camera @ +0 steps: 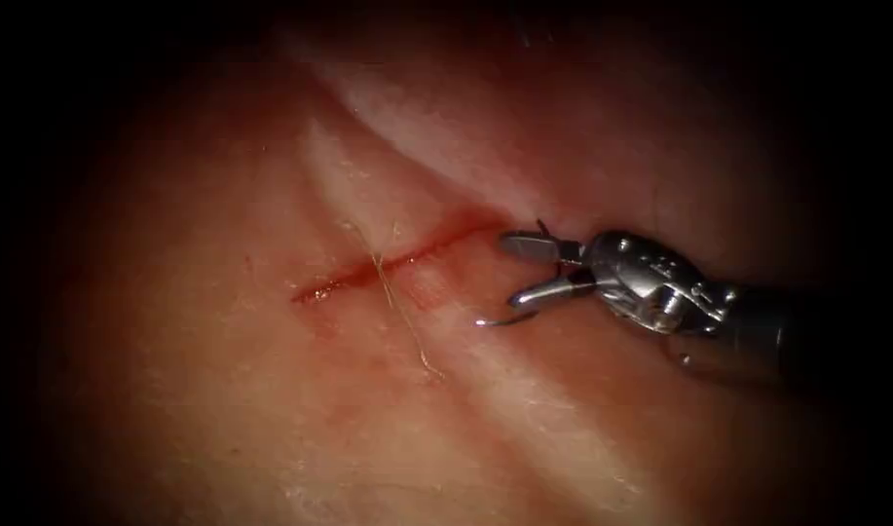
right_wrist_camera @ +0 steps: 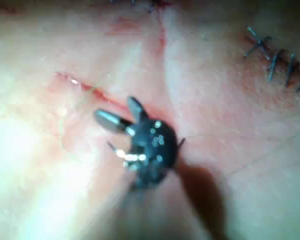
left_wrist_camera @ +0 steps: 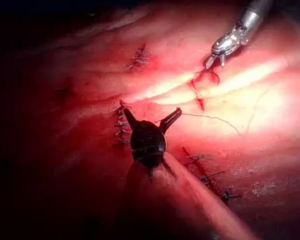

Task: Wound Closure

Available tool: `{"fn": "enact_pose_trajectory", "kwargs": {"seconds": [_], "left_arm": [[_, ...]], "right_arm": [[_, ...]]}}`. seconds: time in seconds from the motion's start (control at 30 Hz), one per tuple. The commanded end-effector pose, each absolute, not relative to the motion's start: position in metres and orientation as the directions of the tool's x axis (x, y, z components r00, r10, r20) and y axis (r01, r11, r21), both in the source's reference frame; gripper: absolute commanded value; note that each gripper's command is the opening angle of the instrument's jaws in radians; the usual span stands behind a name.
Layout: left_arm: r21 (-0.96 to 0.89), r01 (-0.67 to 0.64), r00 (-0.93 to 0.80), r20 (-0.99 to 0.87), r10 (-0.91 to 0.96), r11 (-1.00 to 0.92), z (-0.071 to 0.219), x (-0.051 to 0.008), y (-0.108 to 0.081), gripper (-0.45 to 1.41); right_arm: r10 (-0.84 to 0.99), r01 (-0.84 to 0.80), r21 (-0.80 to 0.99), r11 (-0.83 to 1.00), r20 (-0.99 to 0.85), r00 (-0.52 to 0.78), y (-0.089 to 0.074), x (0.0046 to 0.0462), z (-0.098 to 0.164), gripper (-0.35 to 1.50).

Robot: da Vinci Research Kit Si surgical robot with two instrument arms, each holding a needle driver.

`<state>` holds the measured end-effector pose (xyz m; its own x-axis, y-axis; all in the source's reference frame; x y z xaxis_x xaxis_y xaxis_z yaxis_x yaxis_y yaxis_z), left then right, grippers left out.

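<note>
The cut (camera: pixel 397 261) runs across the tissue (camera: pixel 222 409), with red fluid (camera: pixel 319 290) in it. The cut is not closed yet.

The right tool (camera: pixel 509 268) sits at the right end of the cut. Its jaws are spread apart and they hold nothing. The needle (camera: pixel 504 319) lies right by this tool, just near of the lower jaw. Its sharp hooked tip points left. A small dark bit pokes out on the far side of the tool, and that may be the needle's other end. I cannot tell if the needle is stuck in the tissue or just lying on it.

A pale thread (camera: pixel 407 321) crosses the cut and goes down to the near side. No tool holds it.

The left tool (left_wrist_camera: pixel 152 111) hangs over the tissue, well apart from the needle. Its jaws are wide apart too, with nothing in them. Other cuts close by are sewn up with dark stitches (left_wrist_camera: pixel 121 125).

I think this is the picking-up part, with the needle waiting to be held. A good grab would need the right tool's jaws to line up across the needle's curved middle, away from the sharp tip, and close firmly so it cannot twist.
</note>
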<state>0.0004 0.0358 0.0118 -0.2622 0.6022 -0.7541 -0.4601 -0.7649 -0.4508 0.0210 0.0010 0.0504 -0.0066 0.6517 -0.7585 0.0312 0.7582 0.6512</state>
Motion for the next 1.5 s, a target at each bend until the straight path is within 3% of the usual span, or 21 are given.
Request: {"fn": "enact_pose_trajectory", "kwargs": {"seconds": [0.03,0.2,0.4,0.6,0.7,1.0,1.1,1.27,1.5], "left_arm": [[-0.446,-0.459,-0.268,-0.755,0.598,-0.769,0.012,-0.0007,0.036,1.25],[-0.472,-0.394,-0.225,-0.782,0.581,-0.789,0.012,-0.0075,0.035,1.21],[-0.49,-0.27,-0.188,-0.818,0.544,-0.829,0.017,-0.024,0.032,1.2],[-0.533,-0.194,-0.181,-0.806,0.564,-0.824,0.024,-0.0345,0.027,1.2],[-0.551,-0.167,-0.18,-0.798,0.575,-0.818,0.026,-0.0364,0.026,1.18],[-0.543,-0.2,-0.231,-0.783,0.578,-0.816,0.031,-0.0342,0.026,1.16],[-0.537,-0.216,-0.237,-0.782,0.577,-0.816,0.031,-0.033,0.027,1.14],[-0.536,-0.218,-0.262,-0.773,0.578,-0.816,0.033,-0.0316,0.028,1.14],[-0.552,-0.219,-0.273,-0.757,0.593,-0.805,0.033,-0.0245,0.029,1.14]], "right_arm": [[0.65,0.033,0.65,0.759,-0.76,-0.004,0.001,0.0216,0.051,1.48],[0.65,0.038,0.65,0.759,-0.76,0.002,0.001,0.0213,0.051,1.48],[0.649,0.046,0.648,0.76,-0.761,0.004,0.001,0.0203,0.051,1.48],[0.644,0.048,0.644,0.764,-0.765,0.005,0.0,0.0202,0.051,1.46],[0.643,0.048,0.643,0.765,-0.766,0.005,0.0,0.0202,0.051,1.46],[0.639,0.057,0.638,0.768,-0.769,0.014,-0.001,0.0209,0.051,1.46],[0.635,0.107,0.637,0.763,-0.77,0.054,-0.001,0.0214,0.051,1.33],[0.604,0.123,0.61,0.783,-0.792,0.087,-0.002,0.0227,0.048,1.31],[0.607,0.127,0.61,0.782,-0.792,0.062,-0.001,0.0222,0.048,1.31]]}}
